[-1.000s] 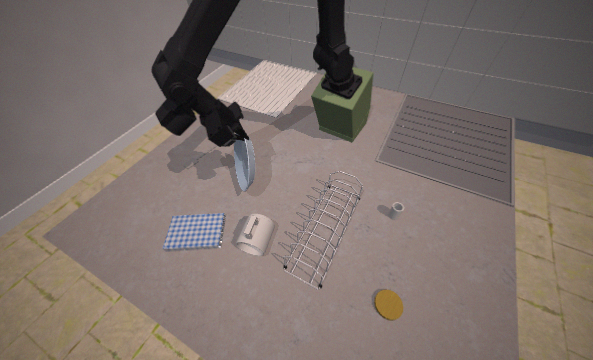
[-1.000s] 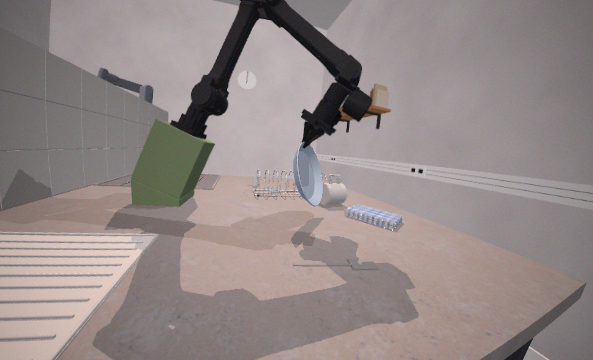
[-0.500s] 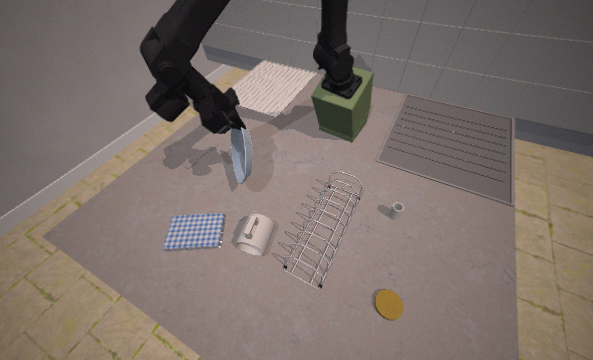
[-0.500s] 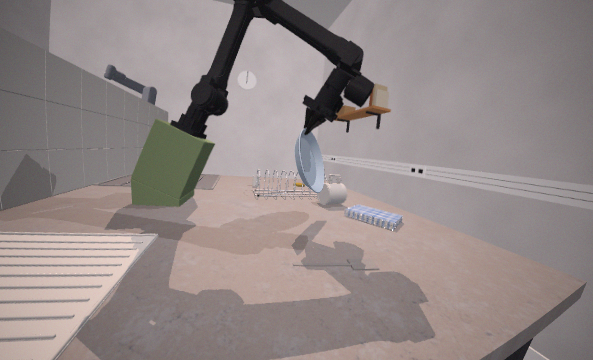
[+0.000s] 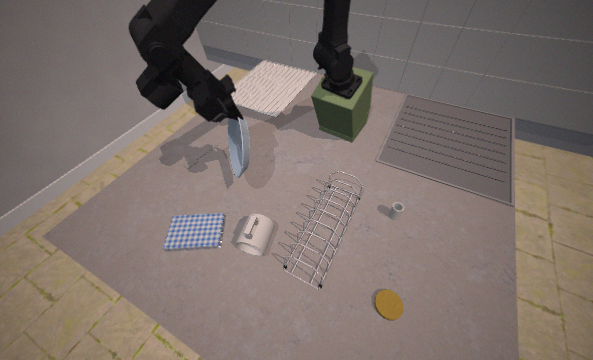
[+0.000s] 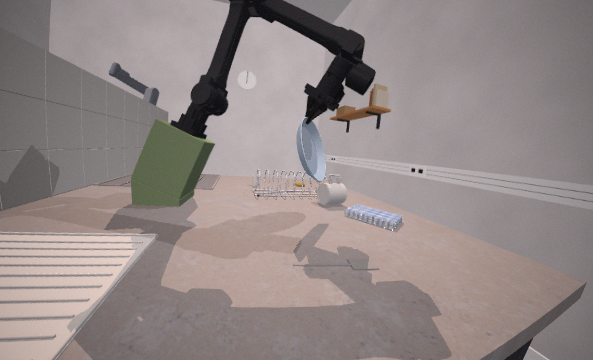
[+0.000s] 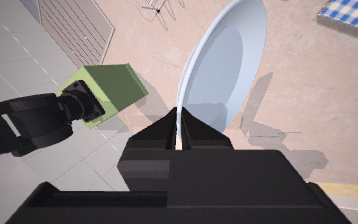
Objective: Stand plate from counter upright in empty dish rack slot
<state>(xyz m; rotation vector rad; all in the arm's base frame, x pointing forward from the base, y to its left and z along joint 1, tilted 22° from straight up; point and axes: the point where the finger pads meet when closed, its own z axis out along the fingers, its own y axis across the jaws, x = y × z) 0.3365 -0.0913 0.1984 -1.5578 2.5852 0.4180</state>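
End effector [image 7: 179,131]: black, two fingers drawn narrow and clamped on the rim of the plate [image 5: 239,146]; in the wrist view the rim passes edge-on between the fingertips; the arm reaches in from the upper left of the top view.

Plate: pale blue, held by its top edge, hanging on edge and slightly tilted, in the air above the desk [image 5: 426,280]; upper centre-left of the top view; its shadow falls on the desk just beside it; lower rim free, touching nothing.

Dish rack [image 5: 344,176]: bare wire, long and narrow, standing at frame centre, running diagonally from upper right to lower left; all slots show open; well apart from the plate, with bare desk between the two.

Mug [image 5: 255,234]: cream, lying on its side just left of the rack's lower half, near but apart from it.

Cloth [image 5: 195,231]: blue-and-white check, folded flat, left of the mug.

Small cup [image 5: 396,210]: grey-white, right of the rack, apart from it.

Disc [image 5: 389,304]: flat, yellow-brown, lower right of the rack.

Pedestal [image 5: 337,111]: green block, upper centre, carrying the arm's foot.

Slatted board [image 5: 271,87]: cream, left of the pedestal; grey grooved panel [image 5: 451,145] at upper right.
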